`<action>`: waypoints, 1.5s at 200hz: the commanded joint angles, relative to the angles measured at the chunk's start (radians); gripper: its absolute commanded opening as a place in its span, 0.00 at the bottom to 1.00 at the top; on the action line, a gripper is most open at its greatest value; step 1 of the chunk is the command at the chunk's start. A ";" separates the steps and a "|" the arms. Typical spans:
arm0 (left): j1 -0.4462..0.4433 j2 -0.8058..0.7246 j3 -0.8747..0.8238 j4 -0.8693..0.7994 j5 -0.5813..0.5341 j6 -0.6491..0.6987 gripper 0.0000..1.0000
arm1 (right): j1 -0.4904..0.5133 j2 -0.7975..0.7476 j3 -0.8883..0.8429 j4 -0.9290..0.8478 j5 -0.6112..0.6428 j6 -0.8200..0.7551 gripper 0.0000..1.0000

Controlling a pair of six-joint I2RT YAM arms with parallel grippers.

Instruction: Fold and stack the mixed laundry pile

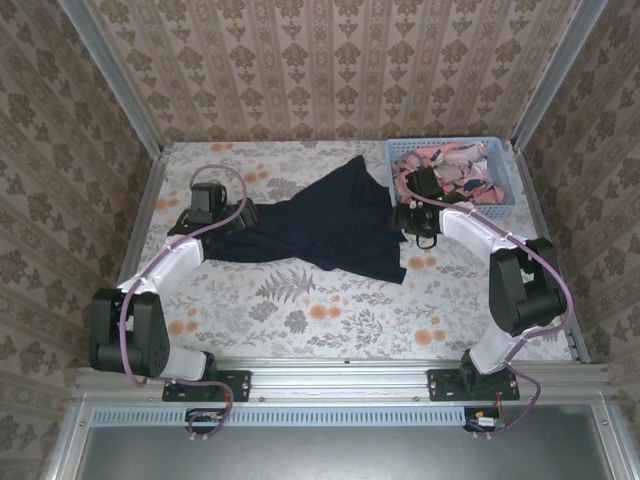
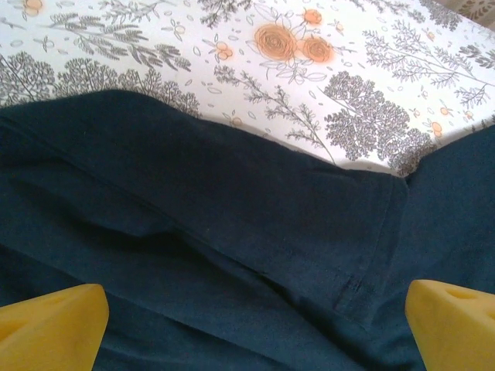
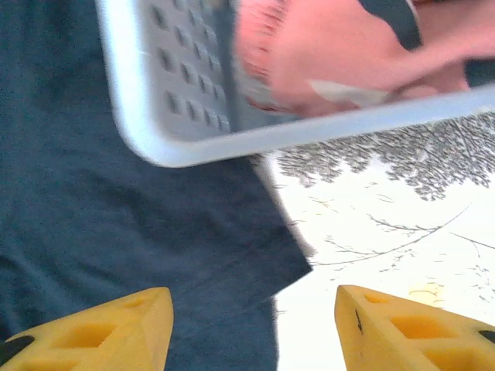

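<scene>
Left gripper (image 2: 255, 292) and right gripper (image 3: 254, 295) hang open above the T-shirt (image 1: 320, 225).

The left arm (image 1: 180, 265) and right arm (image 1: 470, 232) are wearing glossy white shells between chunky black joints, each sitting on a flat black base plate (image 1: 205, 386). A purple cable (image 1: 222, 169) is trailing along each arm from base to wrist. Up close, the left gripper (image 2: 251, 325) and right gripper (image 3: 255, 332) are showing bright yellow, wedge-shaped fingertips (image 3: 100, 328), the right pair carrying moulded recessed pockets.
</scene>
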 commanded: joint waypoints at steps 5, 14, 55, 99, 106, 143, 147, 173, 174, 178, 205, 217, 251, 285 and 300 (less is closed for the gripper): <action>0.001 -0.009 -0.032 -0.006 0.024 -0.044 1.00 | -0.006 0.070 0.010 0.041 0.033 0.013 0.54; 0.001 -0.015 -0.033 -0.014 0.020 -0.042 1.00 | -0.012 0.093 0.022 0.046 0.036 0.017 0.53; 0.000 -0.053 -0.055 -0.030 -0.007 -0.042 1.00 | -0.021 0.156 0.040 0.063 0.032 0.040 0.45; 0.002 -0.076 -0.062 -0.032 -0.046 -0.031 1.00 | -0.020 0.185 0.028 0.098 0.016 0.056 0.40; 0.003 -0.078 -0.060 -0.034 -0.049 -0.029 1.00 | -0.021 0.192 0.034 0.100 0.009 0.059 0.37; 0.027 -0.108 -0.077 -0.049 -0.057 -0.036 1.00 | -0.020 0.207 0.040 0.059 0.039 0.081 0.35; 0.030 -0.112 -0.082 -0.049 -0.057 -0.036 1.00 | -0.019 0.203 0.035 0.059 0.045 0.085 0.35; 0.044 -0.134 -0.093 -0.049 -0.060 -0.035 1.00 | -0.018 0.187 0.003 0.083 0.039 0.102 0.36; 0.044 -0.134 -0.092 -0.049 -0.061 -0.035 1.00 | -0.018 0.187 0.003 0.083 0.038 0.103 0.36; 0.044 -0.135 -0.092 -0.050 -0.062 -0.034 1.00 | -0.016 0.191 0.004 0.081 0.031 0.108 0.36; 0.058 -0.144 -0.084 -0.077 -0.066 -0.030 1.00 | 0.020 0.188 0.011 0.051 0.010 0.126 0.35; 0.063 -0.148 -0.086 -0.087 -0.068 -0.029 1.00 | 0.039 0.163 0.003 0.034 0.013 0.138 0.37; 0.073 -0.153 -0.094 -0.091 -0.070 -0.026 1.00 | 0.055 0.120 -0.008 -0.010 0.041 0.153 0.41; 0.072 -0.153 -0.092 -0.092 -0.061 -0.025 1.00 | 0.031 0.158 -0.018 0.008 0.041 0.160 0.31; 0.074 -0.159 -0.092 -0.098 -0.065 -0.023 1.00 | 0.022 0.153 -0.019 0.019 0.052 0.158 0.22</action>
